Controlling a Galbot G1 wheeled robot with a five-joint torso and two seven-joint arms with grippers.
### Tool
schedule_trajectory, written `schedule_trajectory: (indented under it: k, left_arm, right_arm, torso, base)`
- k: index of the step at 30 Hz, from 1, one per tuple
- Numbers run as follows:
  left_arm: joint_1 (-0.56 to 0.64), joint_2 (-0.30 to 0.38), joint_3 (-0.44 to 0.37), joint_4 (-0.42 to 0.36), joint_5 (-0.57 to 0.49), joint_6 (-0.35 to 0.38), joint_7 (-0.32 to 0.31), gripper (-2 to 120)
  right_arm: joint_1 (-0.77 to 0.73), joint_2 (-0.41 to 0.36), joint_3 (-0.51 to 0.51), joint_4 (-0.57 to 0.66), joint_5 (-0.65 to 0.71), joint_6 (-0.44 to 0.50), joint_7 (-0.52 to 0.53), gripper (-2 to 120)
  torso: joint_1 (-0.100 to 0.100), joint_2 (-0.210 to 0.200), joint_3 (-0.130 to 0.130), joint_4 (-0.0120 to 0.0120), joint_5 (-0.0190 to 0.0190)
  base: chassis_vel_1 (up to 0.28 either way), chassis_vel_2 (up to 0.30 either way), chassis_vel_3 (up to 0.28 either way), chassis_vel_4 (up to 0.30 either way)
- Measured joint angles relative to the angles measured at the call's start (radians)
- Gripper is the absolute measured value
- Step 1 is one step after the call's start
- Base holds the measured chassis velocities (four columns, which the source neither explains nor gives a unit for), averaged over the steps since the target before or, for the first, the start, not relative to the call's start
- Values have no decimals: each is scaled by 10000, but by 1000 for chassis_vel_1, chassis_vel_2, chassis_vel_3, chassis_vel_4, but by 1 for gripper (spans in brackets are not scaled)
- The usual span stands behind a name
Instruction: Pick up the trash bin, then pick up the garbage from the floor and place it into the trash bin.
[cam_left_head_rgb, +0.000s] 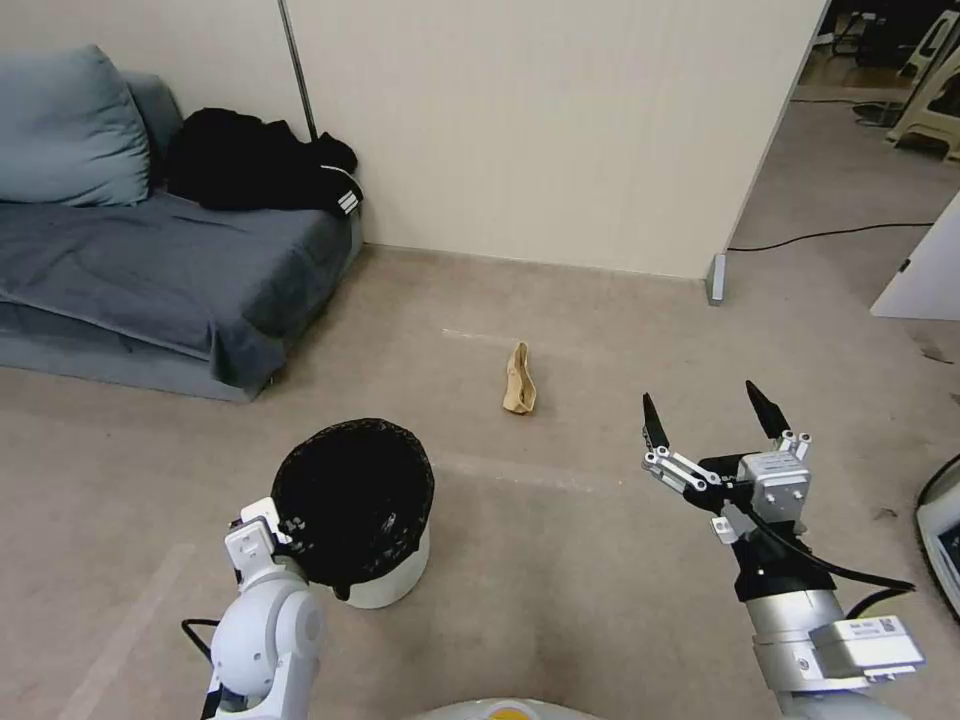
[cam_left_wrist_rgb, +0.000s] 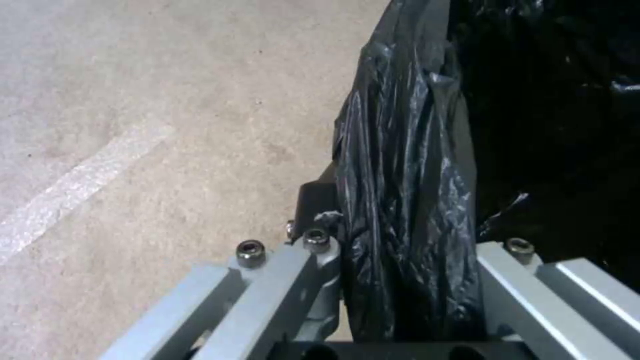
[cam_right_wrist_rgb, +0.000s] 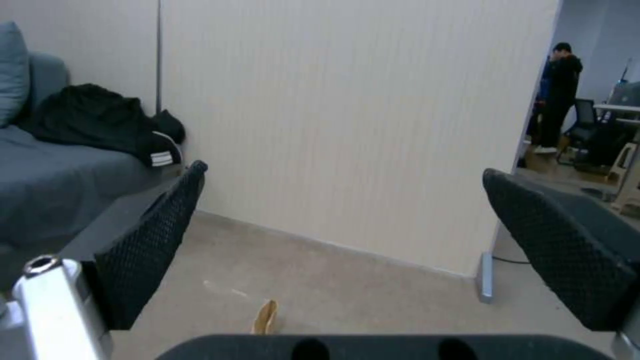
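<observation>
From where I stand, the left gripper (cam_left_head_rgb: 272, 522) sits low at the near-left rim of the trash bin (cam_left_head_rgb: 395, 580), and the left wrist view shows its metal links on either side of a fold of the glossy black liner (cam_left_wrist_rgb: 407, 200), so I take the jaws to be clenched on the rim and bag together. Whether the bin stands on the carpet or hangs just off it I can't tell. The right gripper (cam_left_head_rgb: 712, 412) hovers out ahead of the robot with its two black fingers (cam_right_wrist_rgb: 153, 235) spread wide and nothing between them. The garbage (cam_left_head_rgb: 519, 379), a crumpled tan paper bag, lies on the beige carpet in front of the cream partition wall (cam_left_head_rgb: 540, 130), well apart from both arms. What matters most here is its bearing: it lies forward of the free jaws and off to their left (nearer the robot's midline), somewhat beyond the bin, with its long axis running roughly away from the robot. The right arm looks the nearer of the two and has the free hand, so by my reckoning it is the one to go for the bag, closing across the narrow width.
</observation>
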Motion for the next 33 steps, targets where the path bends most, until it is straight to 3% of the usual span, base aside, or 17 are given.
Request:
schedule_trajectory:
  k: [8,12,22,33]
  left_arm:
    - [41,-79,85,-14,104,-75,49,8]
    - [171,-59,94,-322,279,-109,217,7]
    - [905,101,659,-2521,1441,-514,569,2]
    - [1535,438,1278,-4010,2315,-670,695,2]
  right_arm:
    - [4,0,-15,-37,-184,70,46,100]
    - [25,0,-147,1,-235,-162,320,100]
    - [102,0,-157,-103,-179,126,504,100]
    - [173,0,-207,-336,232,1034,758,100]
  torso:
    - [0,0,0,-3,-5]
    - [0,-2,3,-8,-30]
    - [1,-2,4,-8,-20]
    - [1,-3,3,-6,-11]
  base:
    - [0,0,0,0]
    - [0,0,0,0]
    - [0,0,0,0]
    - [0,0,0,0]
